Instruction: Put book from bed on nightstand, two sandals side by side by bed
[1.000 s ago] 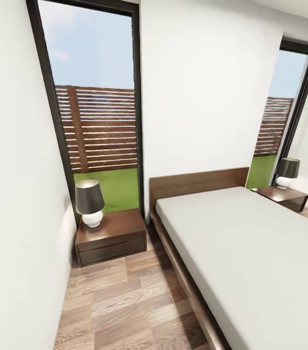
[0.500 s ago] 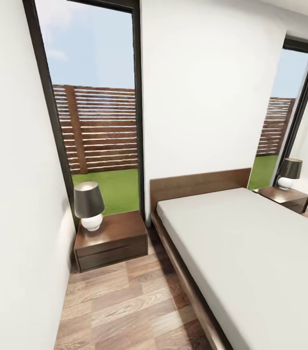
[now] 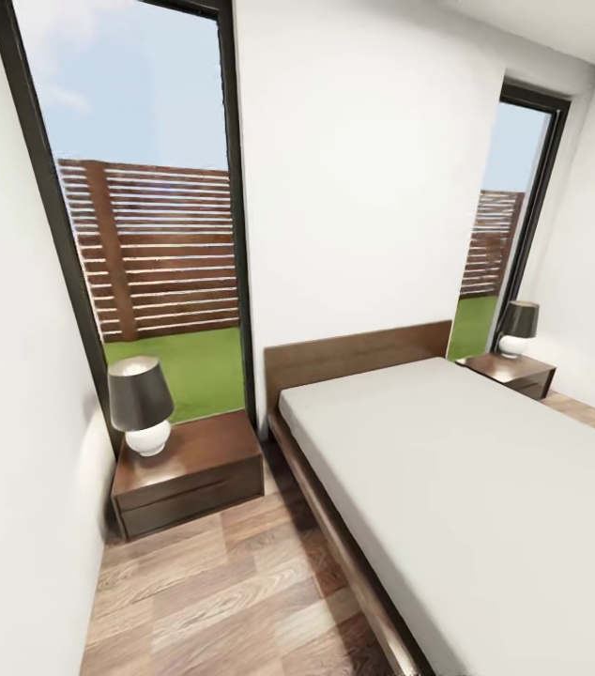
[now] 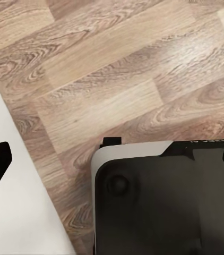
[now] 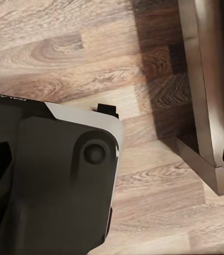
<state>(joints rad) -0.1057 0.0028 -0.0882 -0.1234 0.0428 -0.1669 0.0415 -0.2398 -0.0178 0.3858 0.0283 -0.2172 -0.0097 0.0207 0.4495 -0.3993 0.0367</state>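
Head view: whole picture has shifted left and down against half a second ago, so the camera has moved, not the furniture; more of the right wall and far corner now shows. The bed fills 3 to 6 o'clock: plain white matte mattress, dark brown wooden frame, long low flat headboard against the white wall. Mattress top is bare where visible. No book or sandals in this view. Near nightstand at 8 o'clock, just beside the bed's head corner: boxy, glossy dark reddish-brown wood, two drawer fronts shut. On its top stands a lamp, round white base, dark tapered shade. Far nightstand at 3 o'clock, on the bed's other side, carries a second lamp of the same kind. Two tall dark-framed windows, left window and right window, show a slatted wooden fence, grass, sky. Floor is light wood plank with strong grain.

Left wrist view: plank floor, a white surface at 8 o'clock, the robot's base with its dark rounded-corner panel and white edge at 5 o'clock. A dark finger tip shows at 9 o'clock; cannot tell whether the left gripper is released or clenched.

Right wrist view: plank floor, the same kind of dark panel at 7 o'clock, the bed frame's brown corner at 3 o'clock. A dark finger tip sits at the 3 o'clock edge; right gripper state cannot be told either.
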